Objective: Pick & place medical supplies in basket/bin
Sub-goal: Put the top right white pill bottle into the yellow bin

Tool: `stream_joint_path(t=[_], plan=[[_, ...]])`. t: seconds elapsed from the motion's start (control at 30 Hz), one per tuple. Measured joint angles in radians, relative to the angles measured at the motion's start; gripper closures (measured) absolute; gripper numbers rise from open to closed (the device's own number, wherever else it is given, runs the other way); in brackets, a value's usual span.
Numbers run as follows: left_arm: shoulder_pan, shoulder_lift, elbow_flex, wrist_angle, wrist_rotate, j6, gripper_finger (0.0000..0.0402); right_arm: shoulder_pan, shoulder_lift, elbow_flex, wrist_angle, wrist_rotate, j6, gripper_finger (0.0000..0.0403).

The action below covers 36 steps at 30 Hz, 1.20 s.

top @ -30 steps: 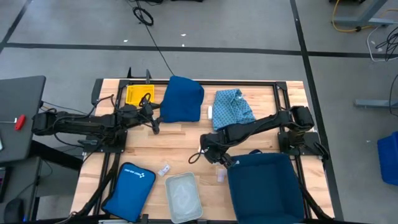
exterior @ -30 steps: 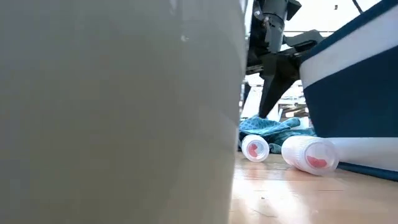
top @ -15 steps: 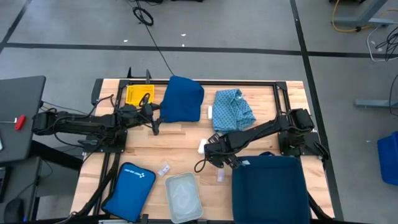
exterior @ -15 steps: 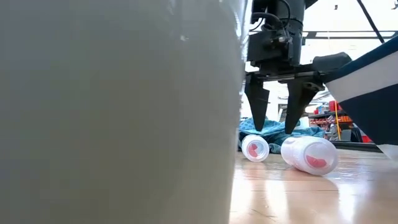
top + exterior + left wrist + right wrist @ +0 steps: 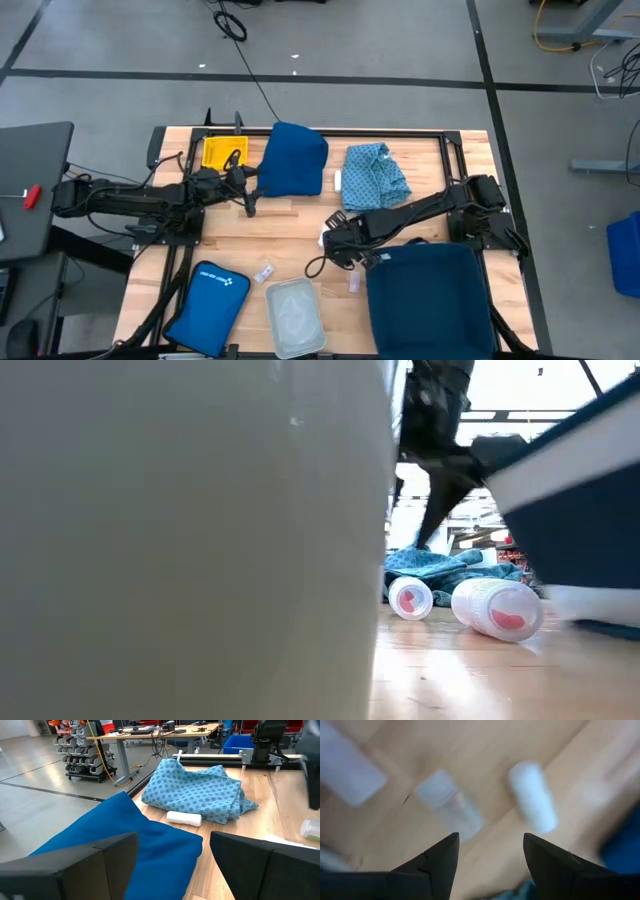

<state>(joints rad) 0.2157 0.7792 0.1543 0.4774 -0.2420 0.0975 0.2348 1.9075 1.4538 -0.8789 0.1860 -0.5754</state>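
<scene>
At frame centre: right hand (image 5: 335,243) open, empty, over two white tubes (image 5: 497,608).
Left hand (image 5: 170,865): open, idle, upper left.
Progress: clear bin (image 5: 294,316) seemingly empty; supplies left on desk (image 5: 290,228).

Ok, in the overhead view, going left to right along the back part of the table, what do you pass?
Yellow bin → left gripper → plain blue cloth → small white roll → patterned blue cloth.

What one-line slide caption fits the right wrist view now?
Right tool, fingers open, hovers above a white roll and a clear vial lying apart on the wooden table.
</scene>
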Motion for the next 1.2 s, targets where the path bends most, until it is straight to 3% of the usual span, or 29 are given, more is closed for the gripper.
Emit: stream_joint_path(t=[0.23,0.53,0.87,1.2], plan=[[0.0,0.0,0.0,-0.002,0.017,-0.004,0.0151,-0.004,-0.003,0.087,0.002,-0.012,-0.006,0.0171],[0.0,0.0,0.0,-0.002,0.017,-0.004,0.0151,-0.07,-0.003,0.091,0.138,-0.083,0.062,0.0172],[0.0,0.023,0.0,-0.003,0.043,-0.008,0.0151,-0.083,0.068,0.092,0.14,-0.219,-0.049,0.0172],[0.0,0.059,0.0,-0.001,0.033,-0.02,0.0151,-0.072,0.168,0.091,0.102,-0.168,-0.123,0.0172]])
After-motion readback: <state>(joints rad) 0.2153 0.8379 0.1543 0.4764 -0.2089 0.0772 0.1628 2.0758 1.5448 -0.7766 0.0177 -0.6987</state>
